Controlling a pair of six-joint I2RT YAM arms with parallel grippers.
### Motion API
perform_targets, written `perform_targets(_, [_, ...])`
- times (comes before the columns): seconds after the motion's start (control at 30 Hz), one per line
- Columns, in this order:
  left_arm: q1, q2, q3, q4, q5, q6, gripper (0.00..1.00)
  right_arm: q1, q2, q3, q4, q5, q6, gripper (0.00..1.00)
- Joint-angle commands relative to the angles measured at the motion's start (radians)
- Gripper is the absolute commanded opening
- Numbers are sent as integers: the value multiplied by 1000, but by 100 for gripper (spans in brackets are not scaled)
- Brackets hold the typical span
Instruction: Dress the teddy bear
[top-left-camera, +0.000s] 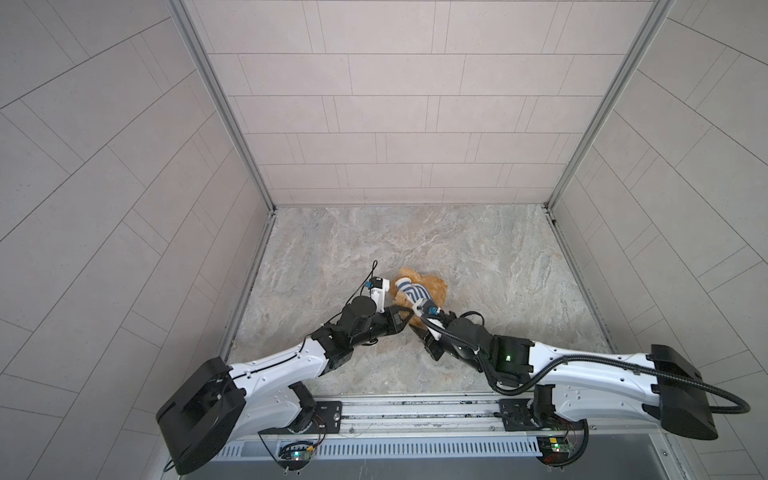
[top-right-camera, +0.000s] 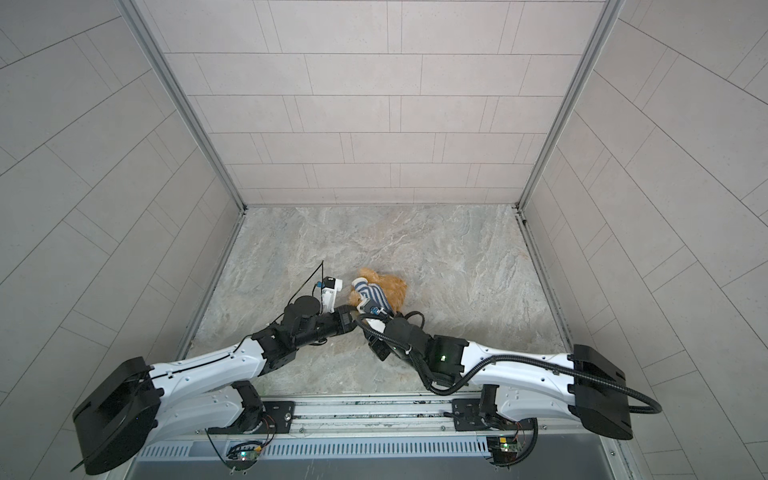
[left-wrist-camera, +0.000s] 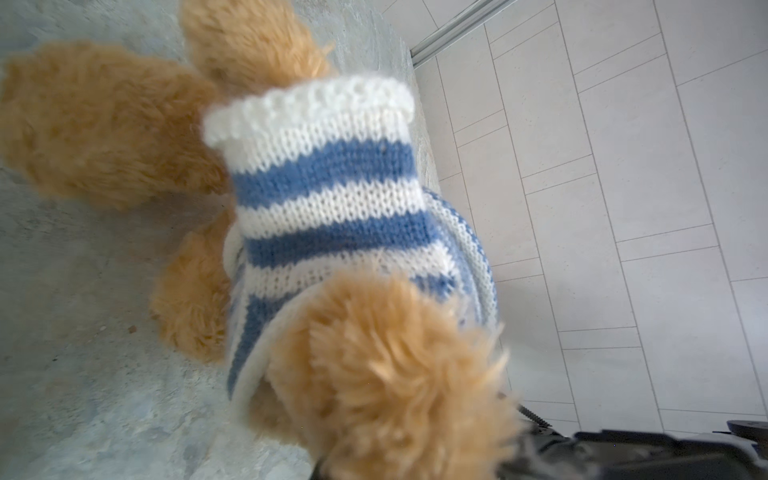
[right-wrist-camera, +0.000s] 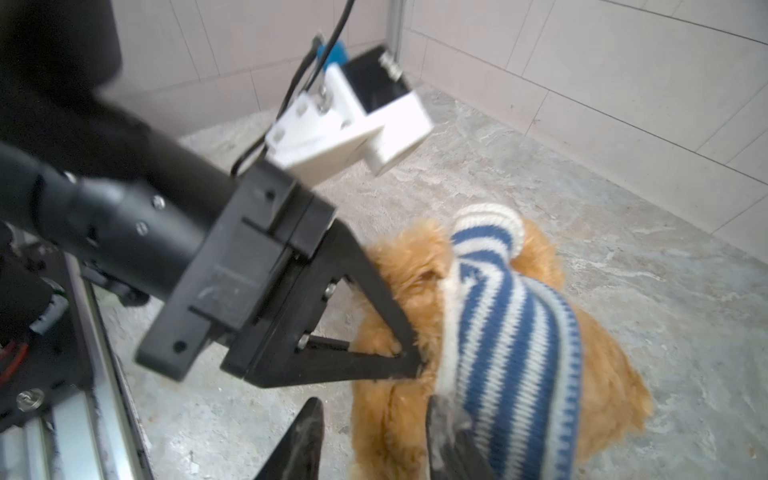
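on the left in both top views the white-and-black left arm (top-left-camera: 282, 365) stretches over the grey marbled stone-look desk (top-left-camera: 498, 257). its boxy white wrist camera (top-left-camera: 380, 289) sits just beside the toy. the left pincer (right-wrist-camera: 415, 363) is clenched: in the right wrist view its two black fingers meet in a point and nip a tuft of fur right at the garment's white hem. the fluffy golden-brown plush teddy bear (top-left-camera: 434, 286) lies on the desk near its middle, between the two pincers, and the left wrist view shows bare furry limbs sticking out. the blue-and-white striped knitted shirt (top-left-camera: 411, 291) is wrapped over the bear's body. one tube-like sleeve ends in a rolled white cuff (left-wrist-camera: 307, 104); i cannot tell whether a limb fills it. further right, the right pincer (right-wrist-camera: 374, 399) is released. its two dark fingers stand apart, one against the shirt's hem, the other clear of the fur above the desk. the right arm (top-left-camera: 582, 370), trailing a ribbed black cable (top-left-camera: 685, 384), runs off to the right.
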Motion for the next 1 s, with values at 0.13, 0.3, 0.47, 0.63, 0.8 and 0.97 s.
perform_targets(0.13, [13,-44,-32,-22,42,132,0,-193,-61,72,-200,-191,152,55])
perform_targets(0.3, [13,-63,-32,-18,68,151,0,-269,21,81,-214,-239,200,52])
perform_targets(0.47, [14,-65,-33,-23,72,160,0,-280,56,81,-173,-296,216,45])
perform_targets(0.63, [13,-64,-30,-27,70,163,0,-283,83,76,-159,-319,220,29])
perform_targets(0.8, [13,-65,-27,-39,67,166,0,-289,82,77,-163,-327,213,11])
perform_targets(0.97, [23,-77,-29,-47,69,172,0,-315,53,74,-215,-262,207,0])
